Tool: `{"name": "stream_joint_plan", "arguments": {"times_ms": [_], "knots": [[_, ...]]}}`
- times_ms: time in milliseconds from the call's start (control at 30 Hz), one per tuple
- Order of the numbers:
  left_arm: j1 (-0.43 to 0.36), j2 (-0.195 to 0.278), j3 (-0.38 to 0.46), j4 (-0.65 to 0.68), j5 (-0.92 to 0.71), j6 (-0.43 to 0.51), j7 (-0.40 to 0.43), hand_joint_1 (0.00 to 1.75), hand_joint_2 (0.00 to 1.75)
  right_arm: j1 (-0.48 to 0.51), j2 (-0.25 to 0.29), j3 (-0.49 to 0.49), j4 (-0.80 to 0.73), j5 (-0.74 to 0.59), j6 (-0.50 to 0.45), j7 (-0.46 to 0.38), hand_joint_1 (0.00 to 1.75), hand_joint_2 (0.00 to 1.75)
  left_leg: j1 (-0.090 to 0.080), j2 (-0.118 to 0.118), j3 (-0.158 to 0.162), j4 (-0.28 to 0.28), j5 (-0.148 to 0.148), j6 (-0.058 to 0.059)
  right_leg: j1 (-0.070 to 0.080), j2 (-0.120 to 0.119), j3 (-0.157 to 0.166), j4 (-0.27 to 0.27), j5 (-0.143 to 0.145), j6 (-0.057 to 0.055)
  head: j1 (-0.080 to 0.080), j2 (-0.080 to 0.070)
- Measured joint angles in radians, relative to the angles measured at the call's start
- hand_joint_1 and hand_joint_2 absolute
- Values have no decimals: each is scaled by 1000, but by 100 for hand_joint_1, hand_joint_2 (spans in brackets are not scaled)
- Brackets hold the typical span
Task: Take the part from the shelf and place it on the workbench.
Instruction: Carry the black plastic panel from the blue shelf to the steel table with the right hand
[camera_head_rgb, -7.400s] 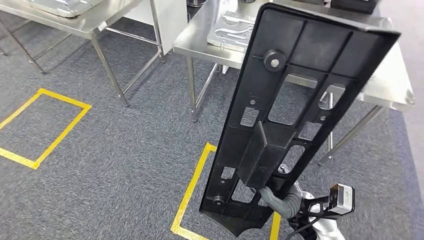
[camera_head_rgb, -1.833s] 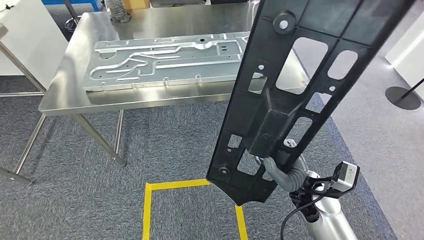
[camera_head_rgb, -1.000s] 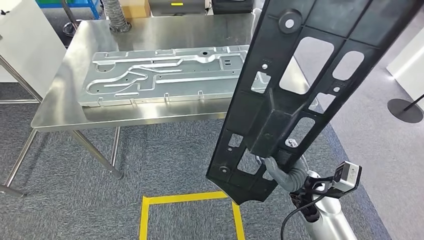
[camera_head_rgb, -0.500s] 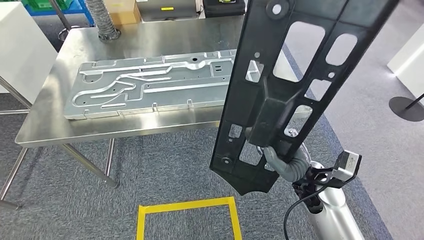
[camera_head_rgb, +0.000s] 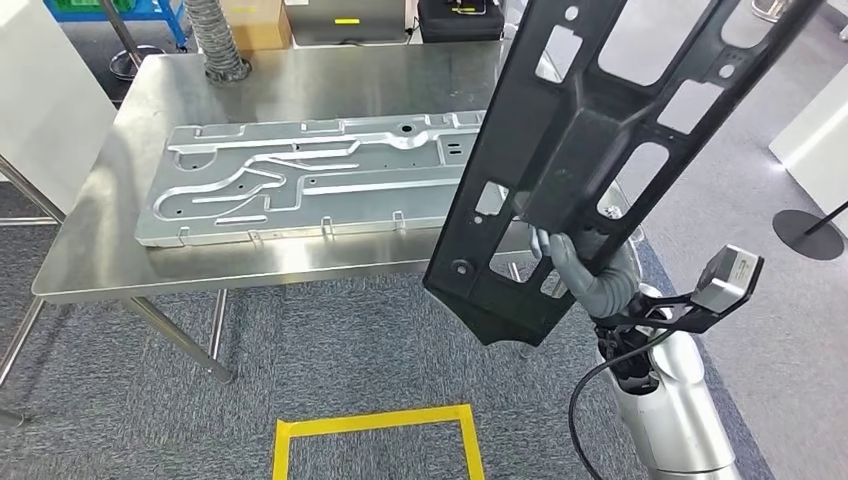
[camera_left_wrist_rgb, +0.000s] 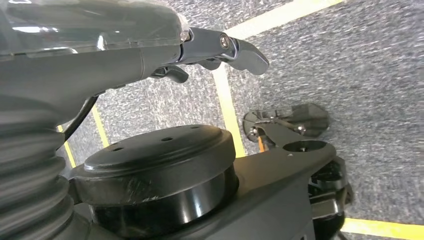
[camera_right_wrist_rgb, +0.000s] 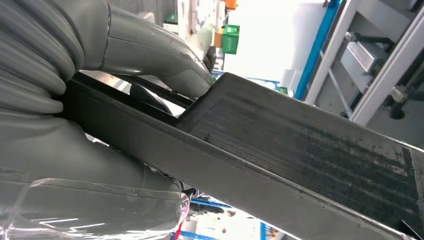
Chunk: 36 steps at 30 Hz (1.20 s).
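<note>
Grey carpet (camera_head_rgb: 330, 340) with yellow tape lines (camera_head_rgb: 375, 420) lies under a steel desk (camera_head_rgb: 300, 75). A stamped metal panel (camera_head_rgb: 300, 190) is laid flat on the desk. The black plastic part (camera_head_rgb: 590, 140) is gripped near its lower end by the right hand (camera_head_rgb: 585, 270), raised and tilted over the desk's right edge. Left hand (camera_left_wrist_rgb: 220, 50) hangs over the carpet, nothing held, fingers fully open.

Part (camera_head_rgb: 590, 130) black, hand (camera_head_rgb: 590, 275) grey, arm (camera_head_rgb: 665, 410) silver, bench (camera_head_rgb: 300, 80) & plate (camera_head_rgb: 310, 190) bare silver metal, carpet (camera_head_rgb: 330, 350) speckled grey w/ yellow tape (camera_head_rgb: 375, 420), bin (camera_head_rgb: 75, 8) green, box (camera_head_rgb: 255, 22) tan.
</note>
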<state>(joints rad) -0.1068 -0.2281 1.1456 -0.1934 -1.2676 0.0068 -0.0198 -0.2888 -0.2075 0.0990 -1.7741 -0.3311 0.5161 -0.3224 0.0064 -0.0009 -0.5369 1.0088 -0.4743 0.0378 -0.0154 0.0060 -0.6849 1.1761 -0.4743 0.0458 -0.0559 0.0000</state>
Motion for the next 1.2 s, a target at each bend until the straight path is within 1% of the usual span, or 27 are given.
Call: {"name": "stream_joint_plan", "arguments": {"times_ms": [33,67,100,133,233,267,300,367,400,433,467,533,567,600,633,700,767,800,867,900,933,967,1033,1067,1100,1133,1200], "knots": [[0,0,0,0,0,0,0,0,175,-7,0,-2,0,-2,0,1,175,175,-2,0,8,1,-8,-4,2,0,26,-69,36,-5,0,0],[-1,0,0,0,0,0,0,0,175,-14,0,-3,0,-4,0,2,175,175,-4,-1,13,1,-14,-9,5,0,47,-121,58,-10,0,0],[-2,-1,0,0,0,0,1,0,175,-18,0,-4,-1,-6,0,3,175,175,-5,-1,17,1,-20,-14,8,1,59,-152,65,-17,0,0],[-2,-1,0,0,0,0,1,0,175,-22,1,-4,-1,-9,-1,5,175,175,-6,-2,19,0,-24,-19,11,2,62,-159,59,-23,0,0],[-4,0,0,0,0,0,1,0,175,-41,1,-5,1,-24,-9,21,175,175,-6,0,21,9,-39,-35,5,6,72,-169,54,-41,0,0],[-4,0,0,0,0,1,1,0,175,-53,1,-5,3,-32,-11,28,175,175,-5,1,7,41,-56,-40,2,6,77,-173,52,-47,0,0],[-4,0,0,0,0,2,1,0,175,-65,1,-5,7,-40,-13,35,175,175,-3,1,-20,94,-79,-44,0,6,83,-175,49,-52,0,0],[-3,1,0,0,0,2,0,0,175,-84,1,-5,20,-53,-14,47,175,175,1,1,-102,234,-126,-49,1,7,92,-176,40,-56,0,0],[-2,1,0,0,0,1,0,0,175,-88,1,-5,26,-56,-14,51,175,175,2,1,-135,280,-131,-51,1,7,97,-176,35,-56,0,0],[-3,1,0,0,-1,1,0,0,175,-89,1,-5,32,-59,-14,54,175,175,3,1,-152,292,-116,-51,1,8,105,-175,30,-55,0,0],[-3,1,0,0,-2,0,0,0,175,-89,0,-5,36,-61,-15,55,175,175,4,1,-147,261,-79,-50,1,8,114,-175,23,-54,0,0],[-2,1,0,0,-3,-1,1,0,175,-89,1,-6,41,-67,-16,56,175,175,3,1,-100,129,11,-42,2,9,134,-175,9,-48,0,0],[-1,1,0,0,-5,-1,1,0,175,-89,1,-7,42,-70,-16,56,175,175,1,1,-75,67,37,-37,3,10,140,-174,3,-44,0,0],[0,1,0,0,-6,-2,1,0,175,-88,1,-10,42,-72,-16,56,175,175,-1,2,-59,30,46,-34,4,11,142,-175,-1,-39,0,0],[0,2,0,0,-7,-2,2,0,175,-87,1,-12,43,-74,-16,57,175,175,-3,2,-53,15,41,-30,5,11,142,-176,-3,-34,0,0],[0,2,0,0,-9,-3,2,0,175,-84,1,-18,43,-80,-17,61,175,175,-3,2,-49,4,38,-21,4,11,143,-179,-6,-21,0,0],[0,2,0,0,-9,-3,1,0,175,-84,1,-24,43,-84,-18,65,175,175,-1,3,-38,-8,37,-10,1,8,131,-146,-25,-10,0,0],[0,2,0,0,-9,-3,1,0,175,-83,2,-27,43,-85,-19,66,175,175,1,4,-32,-12,36,-5,1,7,107,-100,-45,-6,0,0],[0,2,0,0,-9,-4,1,0,175,-76,4,-30,43,-86,-21,68,175,175,-1,6,-23,-13,28,2,1,5,25,38,-95,0,0,0],[1,2,0,0,-10,-4,1,0,175,-70,4,-31,44,-86,-23,69,175,175,-2,6,-18,-13,23,3,1,5,-14,93,-104,2,0,0],[2,2,0,0,-10,-5,1,0,175,-63,5,-32,44,-85,-26,70,175,175,-2,6,-12,-13,17,3,1,5,-39,116,-94,3,0,0],[2,2,0,0,-11,-6,1,0,175,-57,5,-34,44,-85,-29,71,175,175,-3,5,-4,-13,11,3,1,5,-43,98,-63,2,0,0],[1,2,0,0,-12,-8,1,0,175,-53,7,-40,44,-84,-33,71,175,175,-3,4,15,-13,-4,-1,2,5,0,-32,30,-5,0,0],[0,2,-1,0,-13,-9,2,0,175,-53,10,-46,45,-85,-34,71,175,175,-5,4,22,-12,-12,-5,4,5,26,-98,62,-10,0,0],[-3,2,-1,0,-13,-10,3,0,175,-53,13,-51,45,-87,-34,71,175,175,-7,3,27,-11,-19,-10,7,5,44,-144,79,-16,0,0],[-5,2,-1,0,-13,-11,4,0,175,-54,16,-56,45,-91,-33,72,175,175,-9,3,29,-11,-25,-15,10,6,52,-166,82,-22,0,0],[-11,2,-1,0,-13,-12,6,0,175,-59,19,-65,49,-103,-30,79,175,175,-11,4,34,-14,-34,-26,10,9,56,-169,73,-34,0,0]]}}
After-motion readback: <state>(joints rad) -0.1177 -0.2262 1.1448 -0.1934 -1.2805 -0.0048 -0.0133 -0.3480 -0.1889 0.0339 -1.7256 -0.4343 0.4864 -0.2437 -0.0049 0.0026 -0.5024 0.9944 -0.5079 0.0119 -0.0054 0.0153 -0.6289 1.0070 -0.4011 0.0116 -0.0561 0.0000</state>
